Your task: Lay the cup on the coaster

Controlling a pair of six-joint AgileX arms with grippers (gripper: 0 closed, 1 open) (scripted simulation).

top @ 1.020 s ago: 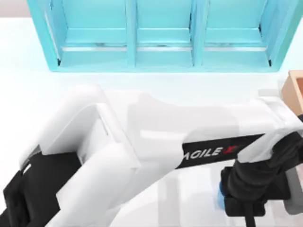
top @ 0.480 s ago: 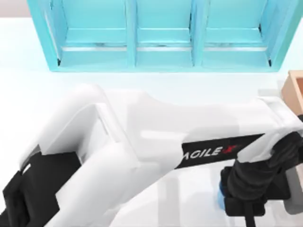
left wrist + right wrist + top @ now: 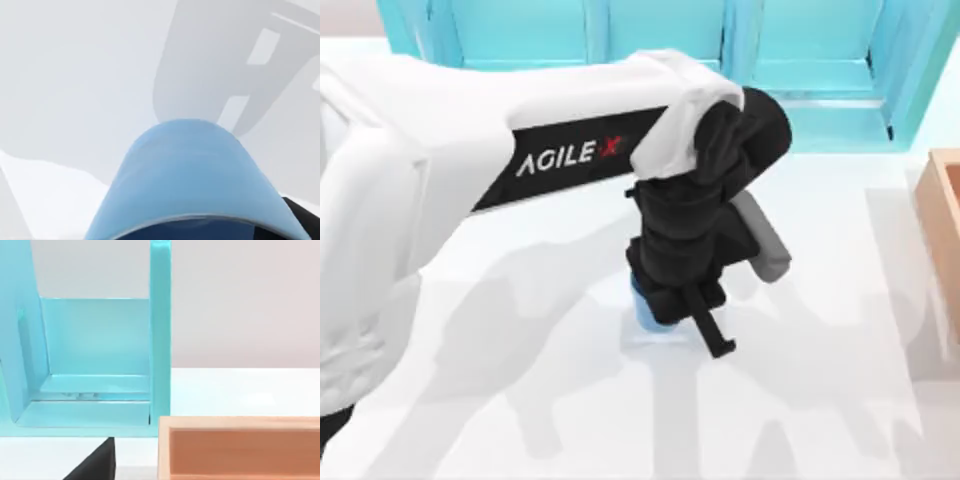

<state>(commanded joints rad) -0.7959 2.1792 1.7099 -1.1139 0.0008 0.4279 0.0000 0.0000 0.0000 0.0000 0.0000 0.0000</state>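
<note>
Near the table's middle | left gripper (image 3: 672,312) is pinching the cup (image 3: 645,310), holding it right over the coaster (image 3: 665,340) so it can sit flat there | right arm is waiting off to the right.

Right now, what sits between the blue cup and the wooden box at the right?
From the top view, bare white table separates the cup and box.
</note>
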